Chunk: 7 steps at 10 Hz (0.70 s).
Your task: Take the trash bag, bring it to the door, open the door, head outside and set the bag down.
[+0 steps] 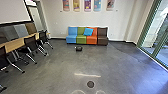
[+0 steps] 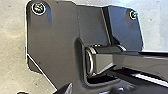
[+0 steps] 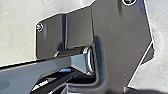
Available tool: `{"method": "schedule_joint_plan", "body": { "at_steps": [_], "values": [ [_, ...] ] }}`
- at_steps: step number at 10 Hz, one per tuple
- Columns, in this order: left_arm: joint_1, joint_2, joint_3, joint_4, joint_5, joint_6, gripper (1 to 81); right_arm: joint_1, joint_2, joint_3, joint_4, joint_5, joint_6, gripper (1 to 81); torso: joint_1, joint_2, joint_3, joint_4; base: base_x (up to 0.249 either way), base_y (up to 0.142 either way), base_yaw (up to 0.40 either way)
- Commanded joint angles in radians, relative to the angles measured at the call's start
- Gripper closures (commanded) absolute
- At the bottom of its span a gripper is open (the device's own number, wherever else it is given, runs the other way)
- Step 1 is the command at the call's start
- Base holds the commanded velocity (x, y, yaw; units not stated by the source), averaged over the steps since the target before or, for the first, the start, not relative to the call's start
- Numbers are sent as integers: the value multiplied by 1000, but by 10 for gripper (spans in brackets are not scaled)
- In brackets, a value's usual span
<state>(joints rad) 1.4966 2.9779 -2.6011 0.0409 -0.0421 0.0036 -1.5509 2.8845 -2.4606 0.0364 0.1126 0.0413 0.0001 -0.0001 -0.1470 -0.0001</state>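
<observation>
Small black bundle (image 1: 79, 48), probably the trash bag though too small to identify with certainty, resting on the grey floor (image 1: 60, 65) in front of a row of joined seats (image 1: 71, 39) and apart from it. The seat units run, from left to right, blue, green, orange and brown; a bright blue cushion (image 1: 88, 31) leans against the backrests where green meets orange. Nearer the robot, a dark round disc (image 1: 90, 84) lies on the floor, with a pale streak of light (image 1: 87, 75) just beyond it. Above the seats, coloured panels (image 1: 87, 5) hang side by side on the white wall (image 1: 57, 22). To the robot's left, a long table with a light wooden top (image 1: 15, 44) is accompanied by black chairs (image 1: 30, 43) on pale metal legs; beyond it are a large white screen (image 1: 12, 10) and a tall grey door (image 1: 37, 17). To the robot's right stands green-framed glazing (image 1: 160, 32). Whether the left gripper (image 2: 45, 91) is released or clenched cannot be told; the same applies to the right gripper (image 3: 96, 90).
</observation>
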Motion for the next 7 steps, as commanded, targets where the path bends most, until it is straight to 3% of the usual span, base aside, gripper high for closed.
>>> {"method": "schedule_joint_plan", "body": {
  "at_steps": [1, 7],
  "values": [
    [-31, 0, 2, 2, 59, 9, 10, 30, -8, 0, 11, -53, -3, 10, 0, 0, 0, 0, 66, 0, 0],
    [-31, -2, 2, -1, 59, 7, 10, 30, -6, 0, -1, -62, -4, 10, 0, -1, 1, 0, 100, 0, 0]
  ]
}}
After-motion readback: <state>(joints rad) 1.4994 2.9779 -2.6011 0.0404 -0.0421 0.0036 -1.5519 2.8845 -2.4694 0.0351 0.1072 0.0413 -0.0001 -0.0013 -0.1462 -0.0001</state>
